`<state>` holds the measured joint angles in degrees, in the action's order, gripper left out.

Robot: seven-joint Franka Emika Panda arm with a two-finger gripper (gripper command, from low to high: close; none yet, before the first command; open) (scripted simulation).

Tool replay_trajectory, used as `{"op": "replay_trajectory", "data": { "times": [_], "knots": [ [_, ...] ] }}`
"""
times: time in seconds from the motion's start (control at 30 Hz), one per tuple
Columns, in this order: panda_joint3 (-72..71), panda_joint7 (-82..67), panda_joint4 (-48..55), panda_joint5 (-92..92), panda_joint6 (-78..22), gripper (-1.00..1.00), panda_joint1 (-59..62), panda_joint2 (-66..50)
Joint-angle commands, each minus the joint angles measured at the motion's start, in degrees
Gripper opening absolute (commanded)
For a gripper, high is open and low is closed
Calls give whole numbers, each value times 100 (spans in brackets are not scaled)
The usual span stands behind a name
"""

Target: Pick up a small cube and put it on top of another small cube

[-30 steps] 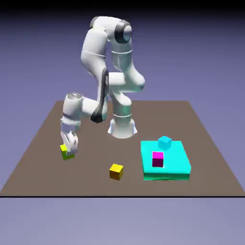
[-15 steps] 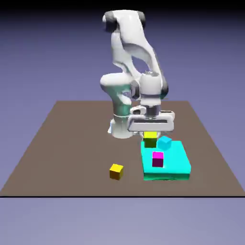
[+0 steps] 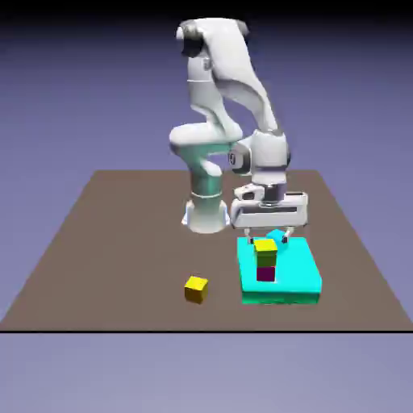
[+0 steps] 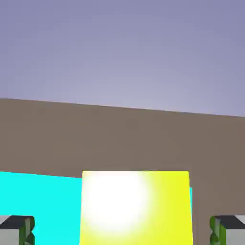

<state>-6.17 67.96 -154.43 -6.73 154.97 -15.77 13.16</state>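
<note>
Exterior view: the lime-yellow cube (image 3: 266,251) sits flat and square on the magenta cube (image 3: 266,273), at 3 o'clock from the orange-yellow cube (image 3: 196,288), under the spread-apart gripper (image 3: 267,239).

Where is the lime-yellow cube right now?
In the exterior view the lime-yellow cube sits on the magenta cube, on the cyan slab at the table's right, between the open claw's fingertips.

A lime-yellow cube (image 3: 266,251) sits on a magenta cube (image 3: 266,273) – both on a cyan slab (image 3: 298,274). An orange-yellow cube (image 3: 196,288) rests on the brown tabletop (image 3: 105,242); the arm (image 3: 230,89) is white.
</note>
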Motion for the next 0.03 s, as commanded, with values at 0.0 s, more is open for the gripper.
{"op": "replay_trajectory", "data": {
  "times": [0.0],
  "knots": [
    [-5,-15,-2,20,-25,100,1,27]
  ]
}}
